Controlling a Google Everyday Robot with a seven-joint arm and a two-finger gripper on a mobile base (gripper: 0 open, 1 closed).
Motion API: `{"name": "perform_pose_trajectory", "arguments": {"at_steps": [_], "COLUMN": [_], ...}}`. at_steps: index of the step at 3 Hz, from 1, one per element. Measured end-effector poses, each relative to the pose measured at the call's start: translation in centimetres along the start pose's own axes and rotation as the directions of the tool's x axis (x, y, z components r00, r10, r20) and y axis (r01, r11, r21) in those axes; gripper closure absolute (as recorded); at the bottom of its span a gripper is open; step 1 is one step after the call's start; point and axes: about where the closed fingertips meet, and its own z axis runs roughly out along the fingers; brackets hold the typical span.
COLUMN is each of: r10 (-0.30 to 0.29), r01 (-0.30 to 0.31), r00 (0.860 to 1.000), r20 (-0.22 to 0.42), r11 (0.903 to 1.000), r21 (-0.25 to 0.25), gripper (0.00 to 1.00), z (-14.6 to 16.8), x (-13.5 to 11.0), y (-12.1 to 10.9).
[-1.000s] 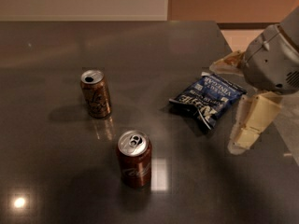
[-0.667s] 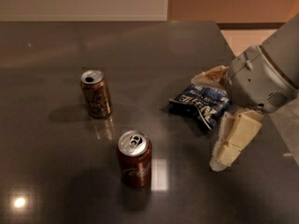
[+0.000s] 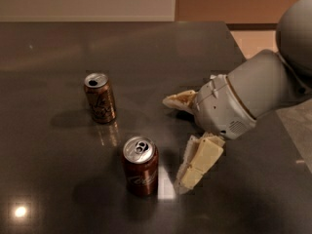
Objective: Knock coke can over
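Observation:
The coke can, dark red with white script and a silver top, stands upright on the dark table at front centre. My gripper is just to its right, low over the table. The fingers are spread apart with nothing between them. The lower cream finger is a short gap from the can's right side, not touching it. The upper finger points left, farther back.
A gold-tan can stands upright behind and left of the coke can. My grey wrist and arm cover the table's right part. The table's right edge runs behind the arm, with pale floor beyond.
My gripper has moved left and forward, towards the coke can. It now hides the blue snack bag seen earlier. Both cans stand as before.

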Motion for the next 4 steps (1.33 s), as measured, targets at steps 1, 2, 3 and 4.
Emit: {"name": "perform_pose_trajectory", "arguments": {"at_steps": [1,2,3,4], "r10": [-0.004,-0.01,-0.012,-0.003], "r01": [0.006,0.019,0.027,0.023], "r00": [0.997,0.992,0.989,0.988], "r20": [0.072,0.122,0.145,0.154], "r11": [0.9994,0.9972,0.9945,0.9917], "r21": [-0.034,-0.072,-0.101,-0.127], "gripper": [0.0,0.0,0.18,0.41], "z": [2.8,4.4,5.0,4.9], "x": [-1.4,-2.5,-3.0,-3.2], "y": [0.2,0.8,1.3,1.3]}}
